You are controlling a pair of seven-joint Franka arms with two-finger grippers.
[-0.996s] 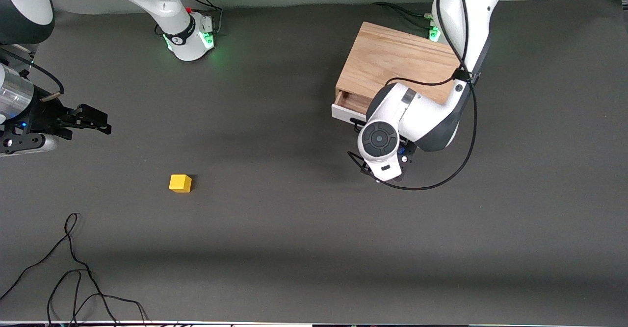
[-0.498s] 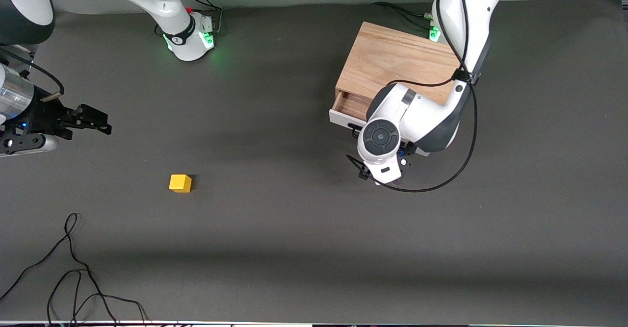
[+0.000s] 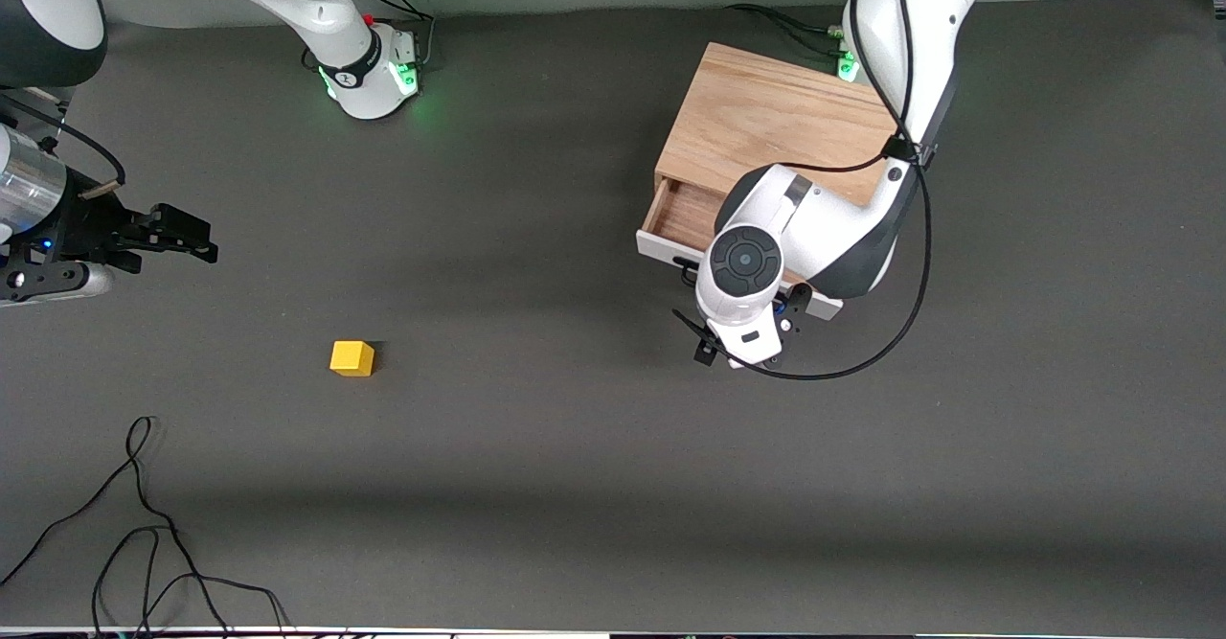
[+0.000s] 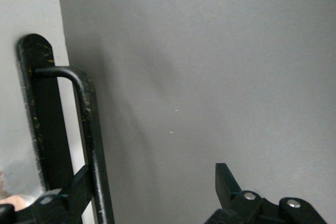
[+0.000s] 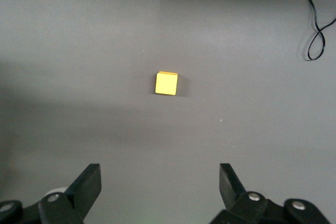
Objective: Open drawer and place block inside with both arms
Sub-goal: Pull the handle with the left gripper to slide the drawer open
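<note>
The drawer stands partly pulled out of the light oak box, with its white front panel toward the front camera. My left arm's wrist hangs over the drawer's front and hides its hand there. In the left wrist view my left gripper is open, with one finger hooked behind the black wire handle. The small yellow block lies alone on the dark table. My right gripper waits open and empty above the right arm's end of the table; the block lies well ahead of its fingers.
A loose black cable curls on the table near the front edge at the right arm's end, and shows too in the right wrist view as a cable. The arms' green-lit bases stand at the table's back edge.
The drawer has slid farther out of the box toward the front camera, and my left hand has moved with its handle. The right arm and the block have not moved.
</note>
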